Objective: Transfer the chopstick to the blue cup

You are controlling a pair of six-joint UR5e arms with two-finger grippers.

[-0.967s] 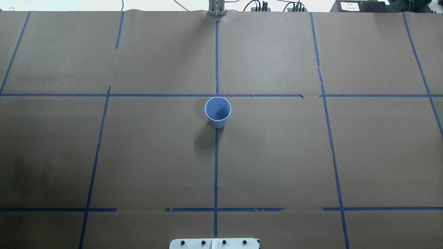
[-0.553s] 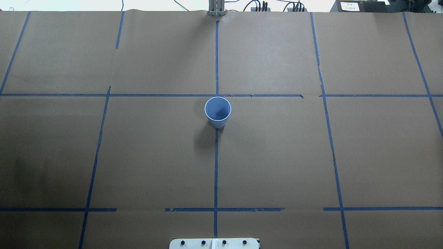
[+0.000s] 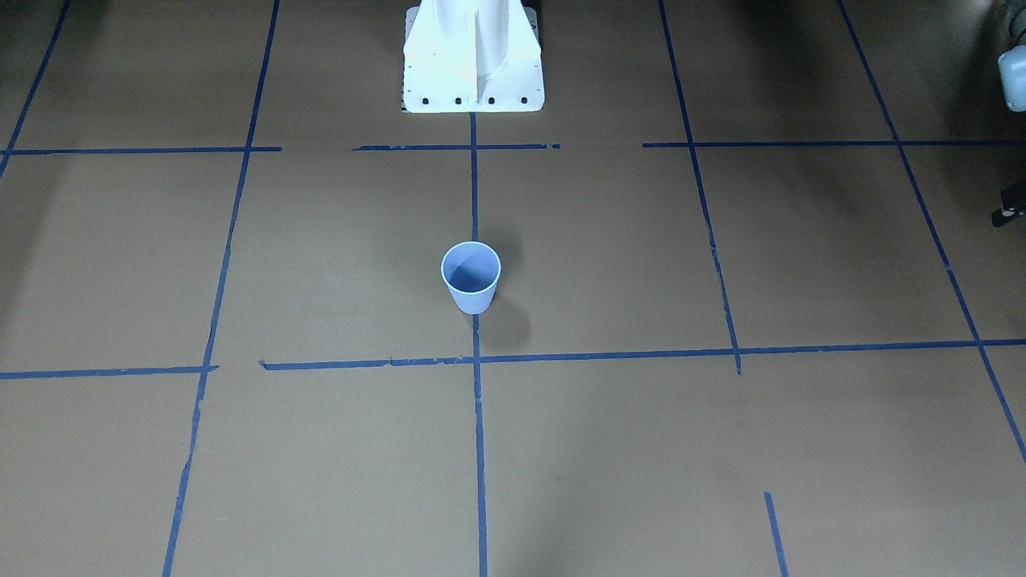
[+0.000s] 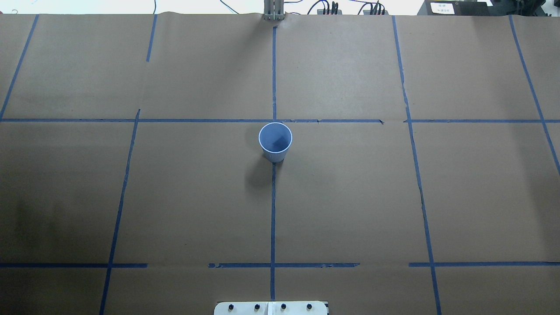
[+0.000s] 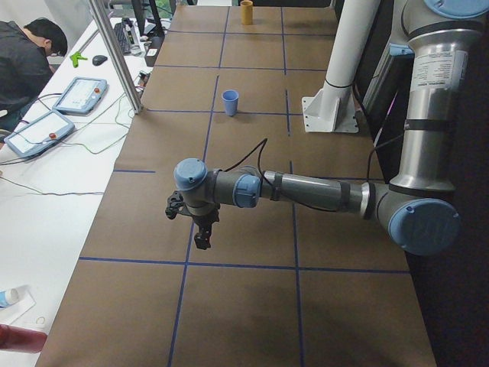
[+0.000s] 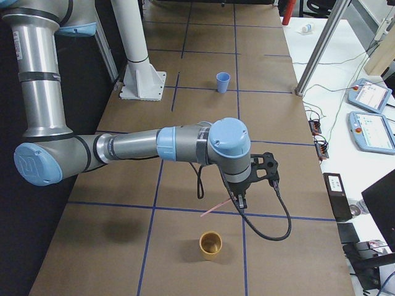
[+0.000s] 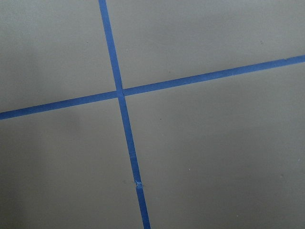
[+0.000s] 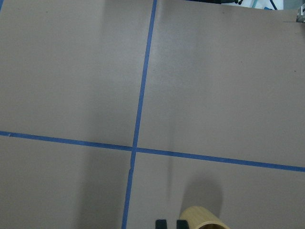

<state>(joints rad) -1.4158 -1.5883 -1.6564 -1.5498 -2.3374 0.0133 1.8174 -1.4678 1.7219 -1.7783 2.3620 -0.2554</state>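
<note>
- Seen from the right end of the desk (image 4: pixel 350 197), the nearest thing is a short tan cup (image 6: pixel 210 245). It stands upright on the brown paper cover with its open end up.
- Just beyond and above the tan cup is the right hand (image 6: pixel 239 201). It points down from a grey and blue arm stretched level over the desk.
- This hand grips the chopstick (image 6: pixel 217 208), a thin pinkish stick, by one end. The stick slants down and away to the side and is not touching the tan cup.
- The right wrist view shows two black fingertips (image 8: pixel 161 223) drawn close together, with only a narrow gap between them.
- Farther along, at the middle of the desk, the blue cup (image 4: pixel 275 142) stands upright and well apart from the chopstick. Its foot sits on the centre line of blue tape (image 4: pixel 273 210), just on the robot's side of a crossing line.
- The white robot base (image 3: pixel 473 56) is at the desk's edge, in line with the cup.
- Farthest off, at the left end, the left hand (image 5: pixel 202 238) hangs pointing down over the paper near a tape line. Its fingers are wide open.
</note>
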